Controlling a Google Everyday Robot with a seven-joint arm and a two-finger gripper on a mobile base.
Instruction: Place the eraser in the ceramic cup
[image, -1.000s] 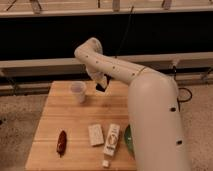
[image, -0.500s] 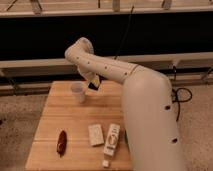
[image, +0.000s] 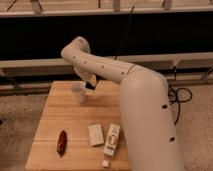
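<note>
End effector beside the cup, eraser in its grip

The end effector (image: 89, 82) hangs over the rear of the wooden desk (image: 50, 125), just right of the ceramic cup (image: 78, 92) and about level with its rim, clenched on the dark eraser (image: 90, 85), which peeks out at its tip. The white arm (image: 107, 70) arches back from it to the robot's body on the right. Nearer the front lie a reddish-brown oblong item (image: 61, 142), a beige square block (image: 96, 134), a white packet (image: 112, 139) and a tiny white cube (image: 105, 163).
</note>
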